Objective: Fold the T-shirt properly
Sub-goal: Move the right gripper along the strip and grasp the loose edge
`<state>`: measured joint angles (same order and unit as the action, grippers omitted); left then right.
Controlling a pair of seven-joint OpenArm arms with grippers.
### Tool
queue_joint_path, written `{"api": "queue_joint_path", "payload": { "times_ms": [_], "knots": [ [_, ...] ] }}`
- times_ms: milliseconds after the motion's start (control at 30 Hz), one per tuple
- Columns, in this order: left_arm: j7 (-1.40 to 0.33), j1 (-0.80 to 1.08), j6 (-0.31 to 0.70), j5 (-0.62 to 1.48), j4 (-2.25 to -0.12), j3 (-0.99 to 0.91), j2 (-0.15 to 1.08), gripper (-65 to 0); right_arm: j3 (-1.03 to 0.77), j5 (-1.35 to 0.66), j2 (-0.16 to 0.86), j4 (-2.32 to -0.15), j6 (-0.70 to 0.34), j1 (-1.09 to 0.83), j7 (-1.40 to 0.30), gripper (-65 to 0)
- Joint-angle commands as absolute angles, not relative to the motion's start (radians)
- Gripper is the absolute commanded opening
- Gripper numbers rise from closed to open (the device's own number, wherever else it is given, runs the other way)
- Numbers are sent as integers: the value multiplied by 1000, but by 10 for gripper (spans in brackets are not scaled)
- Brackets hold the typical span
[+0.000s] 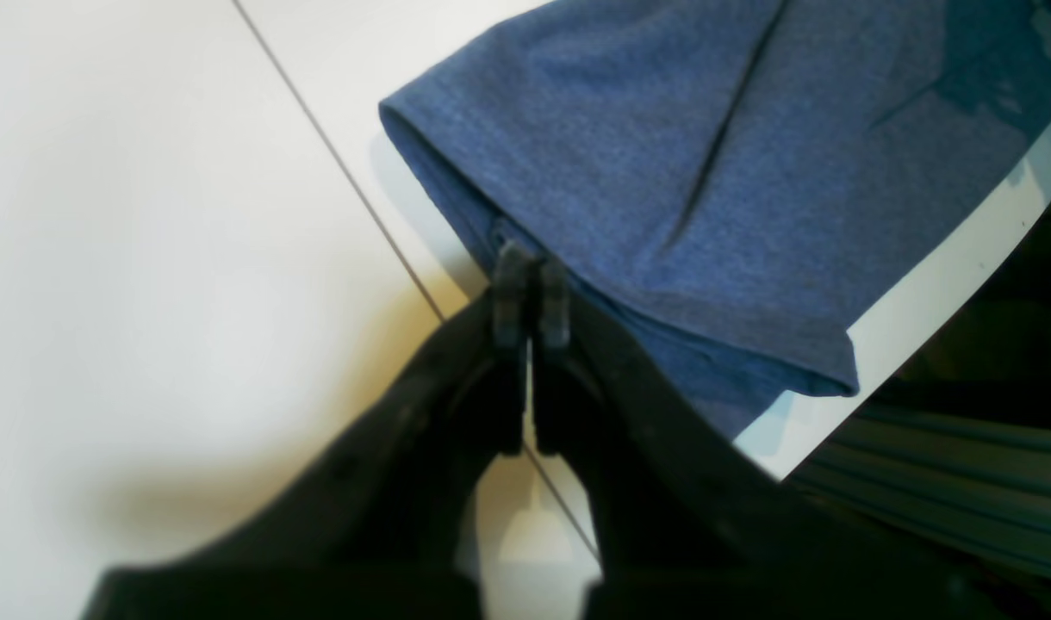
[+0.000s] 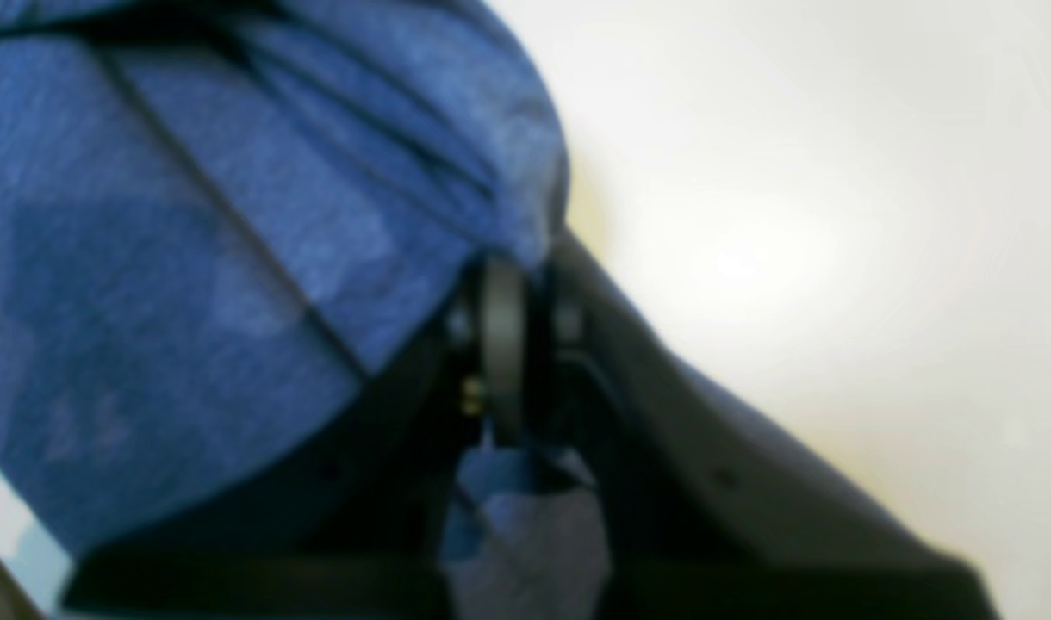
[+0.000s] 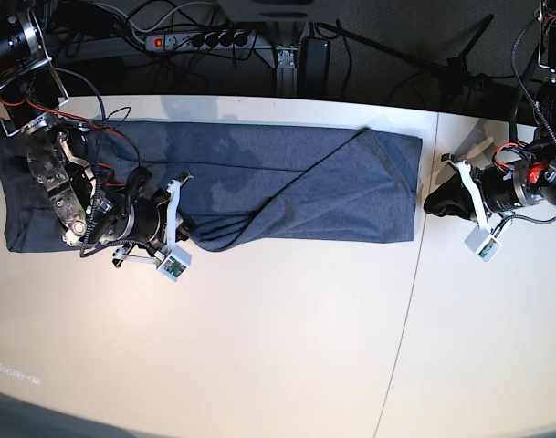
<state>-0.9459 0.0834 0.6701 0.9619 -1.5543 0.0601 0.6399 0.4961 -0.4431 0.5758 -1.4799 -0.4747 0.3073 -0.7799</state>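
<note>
white table (image 3: 278, 356), a thin seam running near-to-far right of centre. the t-shirt (image 3: 287, 187) lies along the far half of the table as a long heathered blue-grey band, folded lengthwise, plain side up; no lettering shows on it in any view. its right end stops just short of the seam, its left end runs under the right arm at the far left. a soft fold sags toward the near side left of centre.

right gripper (image 2: 525, 284) sits at that sagging edge, jaws pressed together with blue cloth pinched between them; view blurred.

left gripper (image 1: 531, 288) on the right, tips pressed together, well above the table just past the shirt's right end; no cloth is held.

power strip (image 3: 200, 39) beyond the far edge; no legible writing.
</note>
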Motion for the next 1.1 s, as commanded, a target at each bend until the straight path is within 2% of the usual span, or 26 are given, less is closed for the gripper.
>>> {"api": "queue_joint_path", "payload": {
  "times_ms": [0, 533, 1067],
  "knots": [
    [-932, 70, 698, 979, -1565, 50, 657, -637, 487, -431, 587, -1494, -496, 329, -749, -650],
    [-931, 70, 698, 951, -1565, 50, 657, -637, 489, -262, 588, -1560, -496, 318, -685, -650],
    [-923, 70, 698, 827, -1565, 50, 657, -637, 683, -92, 697, -1654, -493, 317, -681, -650]
  ]
}}
